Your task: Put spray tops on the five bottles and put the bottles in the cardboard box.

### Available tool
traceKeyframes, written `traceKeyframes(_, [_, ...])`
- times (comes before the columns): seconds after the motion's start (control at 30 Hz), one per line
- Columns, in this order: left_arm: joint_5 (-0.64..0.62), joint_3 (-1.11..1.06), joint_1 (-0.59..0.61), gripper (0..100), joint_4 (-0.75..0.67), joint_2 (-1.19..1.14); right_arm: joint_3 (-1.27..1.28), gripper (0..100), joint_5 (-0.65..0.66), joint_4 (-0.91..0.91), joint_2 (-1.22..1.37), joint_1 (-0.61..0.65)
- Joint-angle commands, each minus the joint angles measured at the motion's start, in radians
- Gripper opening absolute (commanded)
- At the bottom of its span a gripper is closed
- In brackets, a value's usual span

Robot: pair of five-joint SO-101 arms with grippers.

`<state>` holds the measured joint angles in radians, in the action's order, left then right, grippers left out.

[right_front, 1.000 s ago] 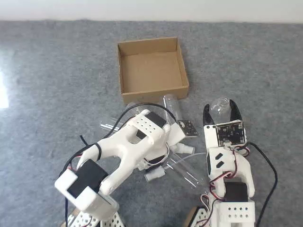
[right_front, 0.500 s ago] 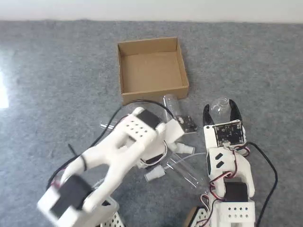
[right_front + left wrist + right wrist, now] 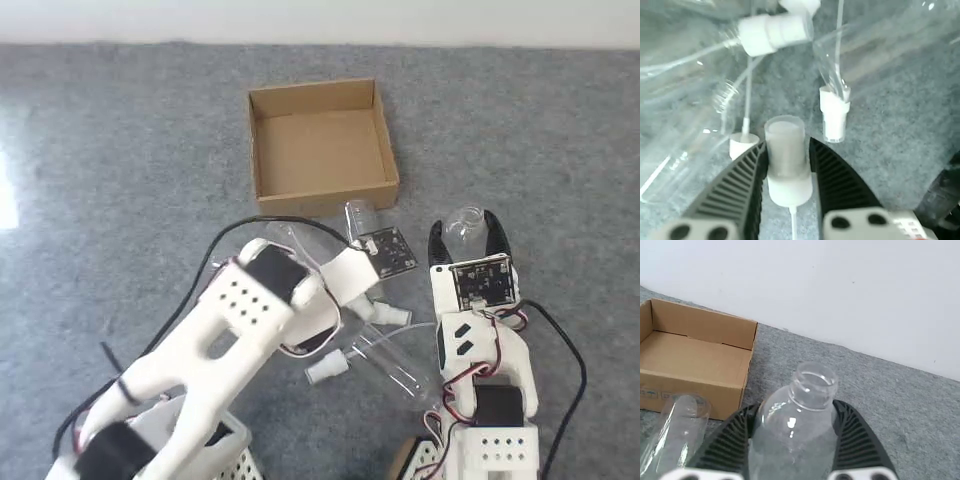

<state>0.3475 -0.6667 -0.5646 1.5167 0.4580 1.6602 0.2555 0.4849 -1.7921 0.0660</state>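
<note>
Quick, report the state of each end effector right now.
Left end effector: closed on a spray top.
Right end effector: closed on a clear bottle with no top on it.

Your left claw (image 3: pixel 786 145) is clamped on a spray top (image 3: pixel 785 170), one finger on each side of its clear cap; a second spray top (image 3: pixel 834 114) sits just beyond on the grey table (image 3: pixel 885 145); a third spray top (image 3: pixel 772 32) lies farther off among clear bottles (image 3: pixel 675 75) on their sides.
</note>
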Motion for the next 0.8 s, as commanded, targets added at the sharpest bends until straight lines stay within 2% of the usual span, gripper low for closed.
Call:
traceKeyframes(0.0, [-0.023, 0.067, 0.026, 1, -0.035, 0.146, 0.023, 0.9, 0.012, -0.016, -0.016, -0.002])
traceKeyframes(0.2, [-0.135, 0.171, 0.123, 1, -0.077, 0.259, 0.023, 0.9, 0.011, -0.016, -0.015, -0.002])
traceKeyframes(0.57, [-0.138, 0.18, 0.146, 1, -0.104, 0.476, 0.023, 0.8, 0.012, -0.021, -0.022, -0.002])
traceKeyframes(0.77, [-0.147, 0.176, 0.178, 1, -0.204, 0.546, 0.023, 0.8, 0.012, -0.019, -0.022, -0.002])
